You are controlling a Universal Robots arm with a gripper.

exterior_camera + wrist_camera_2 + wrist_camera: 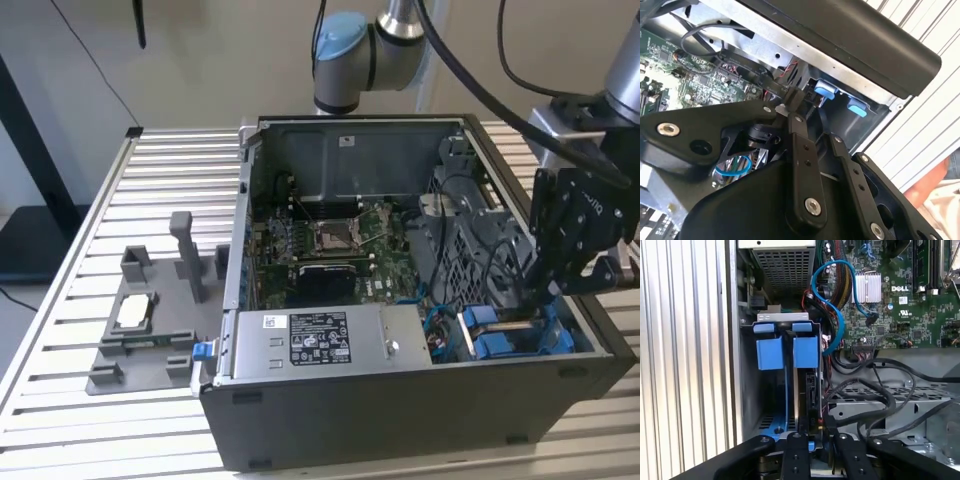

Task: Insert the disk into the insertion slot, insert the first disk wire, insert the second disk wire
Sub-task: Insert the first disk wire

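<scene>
The open computer case (400, 410) lies on its side on the slatted table. The disk's blue carrier (497, 345) stands in the drive bay at the case's front corner, on the exterior view's right. Its blue tabs (806, 351) (825, 90) show in both wrist views, and the disk body is mostly hidden. My gripper (527, 300) reaches down into the bay right beside those tabs. Its fingers are apart, with a gap between them. In the first wrist view my gripper (810, 377) ends just short of the tabs. A blue wire (837, 315) loops from the motherboard toward the bay.
A grey labelled power-supply box (305, 340) fills the case's front beside the bay. Black cables (880, 390) cross the metal cage next to my fingers. A grey fixture plate (140, 330) with small parts sits on the exterior view's left. Part of a person (935, 187) shows beyond the table.
</scene>
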